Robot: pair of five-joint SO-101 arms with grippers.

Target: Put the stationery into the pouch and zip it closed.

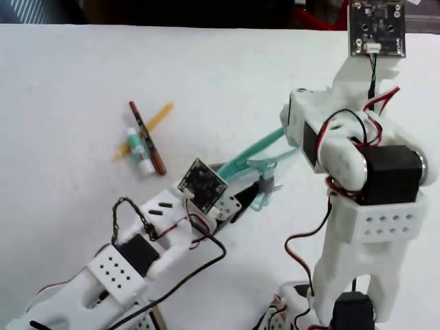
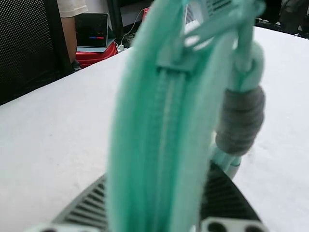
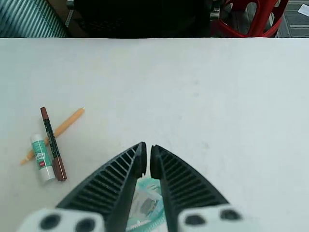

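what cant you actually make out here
1. Whether the pouch is zipped or open: left wrist view, too close and blurred; high view, seen edge-on.
2. The pouch's far end: high view, covered by the right arm.
3. What the glue stick's small print says: too small in right wrist and high views.
4. How much pouch the right hand holds: right wrist view, cut off by the picture's edge.

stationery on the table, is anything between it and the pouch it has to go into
Nothing visible lies on the bare table between the brown pen, yellow pencil and glue stick and the pouch. The left gripper holds the pouch at the end nearer them, so that arm is closest to the path.
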